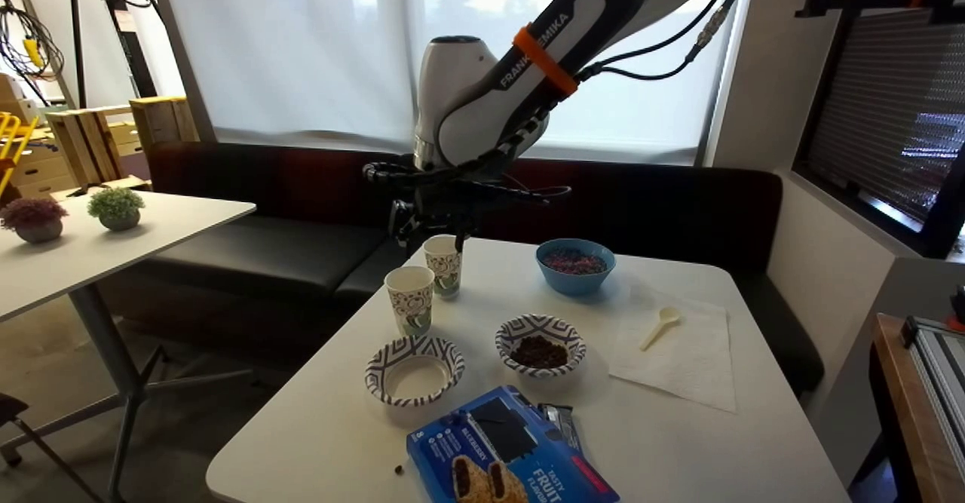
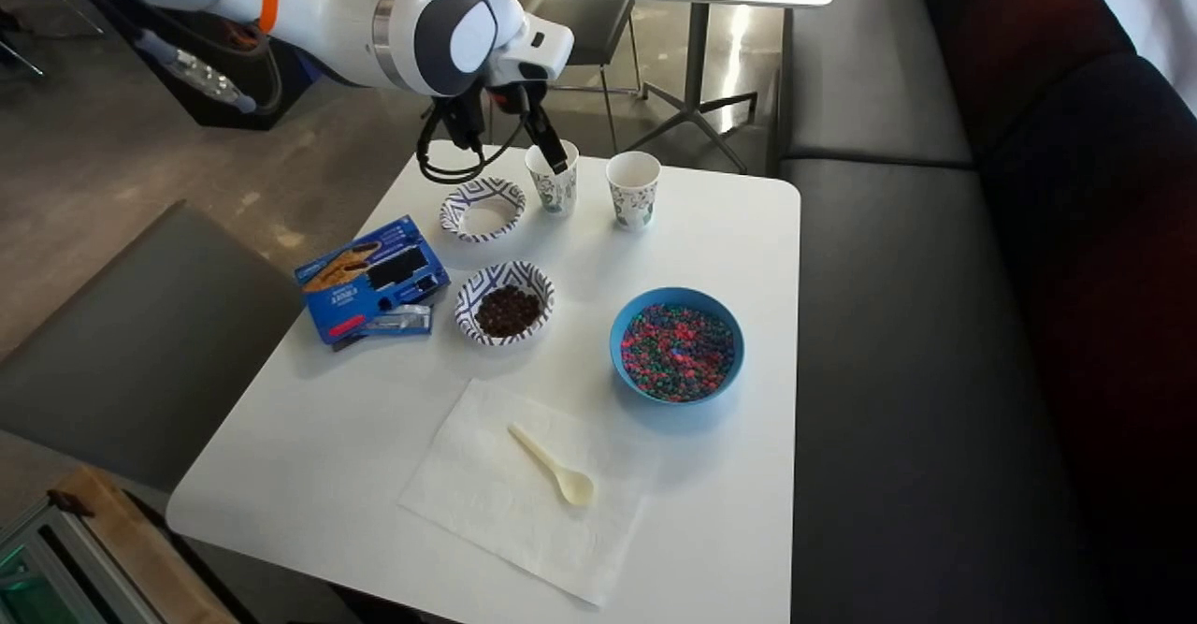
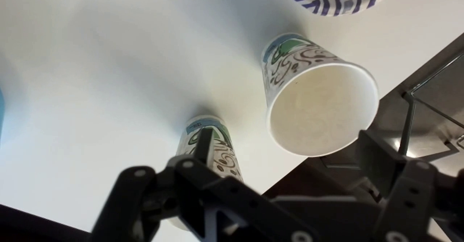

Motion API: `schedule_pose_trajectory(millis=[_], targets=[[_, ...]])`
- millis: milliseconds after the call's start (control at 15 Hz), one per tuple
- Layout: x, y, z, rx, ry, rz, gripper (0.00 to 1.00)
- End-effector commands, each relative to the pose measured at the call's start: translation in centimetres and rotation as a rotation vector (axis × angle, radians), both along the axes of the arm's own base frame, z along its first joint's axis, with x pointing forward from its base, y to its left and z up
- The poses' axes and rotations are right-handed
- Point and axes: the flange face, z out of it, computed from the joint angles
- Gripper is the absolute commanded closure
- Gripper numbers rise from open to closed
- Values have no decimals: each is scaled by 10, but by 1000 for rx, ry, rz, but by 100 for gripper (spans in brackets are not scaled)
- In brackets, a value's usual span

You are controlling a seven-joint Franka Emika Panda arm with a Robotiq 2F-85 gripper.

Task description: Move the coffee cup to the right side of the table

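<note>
— Closest, in the wrist view: the gripper [image 3: 286,136], matte black, hinged, dotted with round screw heads.

— Spread or pressed together?

— Spread wide. Overlapping a cup [image 3: 223,155] in that view with one finger [image 3: 204,144], and with the opposite finger the rim of a second cup [image 3: 319,107]. Touching either? No.

— Which for the task?

— Can't tell. Near twins: tapered paper, rolled lips, brown scrolls, patches of green, a blue band at the foot. Both upright and apart, near one edge of the counter [image 2: 720,502], smooth, white and round-cornered.

— Beside what?

— For the second, just beside a shallow paper bowl [image 1: 416,380], navy and white geometry round a pale base. For the first, nearer the padded grey bench [image 2: 898,343]. Near that bowl, a matching bowl [image 1: 539,327] holding crumbly brown bits [image 1: 539,353].

— Farther across?

— A smooth blue bowl [image 1: 576,284], round and deep, holding tiny pink, green and blue grains [image 2: 678,353].

— And lying flat?

— A thin white napkin [image 2: 496,512], squarish, under a cream spoon [image 2: 552,466] with an oval head. Also a shiny blue cardboard box [image 2: 374,278], printed with bars, and just beside it a crinkled silvery wrapper [image 2: 402,321].

— Overhead?

— A glossy white arm [image 2: 323,21], ringed in orange.
</note>
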Motion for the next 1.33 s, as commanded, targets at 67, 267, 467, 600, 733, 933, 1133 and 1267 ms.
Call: schedule_pose_trajectory(millis=[67,267,467,600,733,933,1133,1267], targets=[[0,0,2,1,-1,1,0],[2,-2,-5,28,16,-37,0],[5,-8,-14,50,-1,-63,0],[7,-13,-21,69,6,-80,0],[9,-17,-31,82,9,-93,0],[15,-21,-47,98,12,-105,0],[22,-19,-60,101,11,-93,16],[27,-18,-65,98,-10,-84,30]])
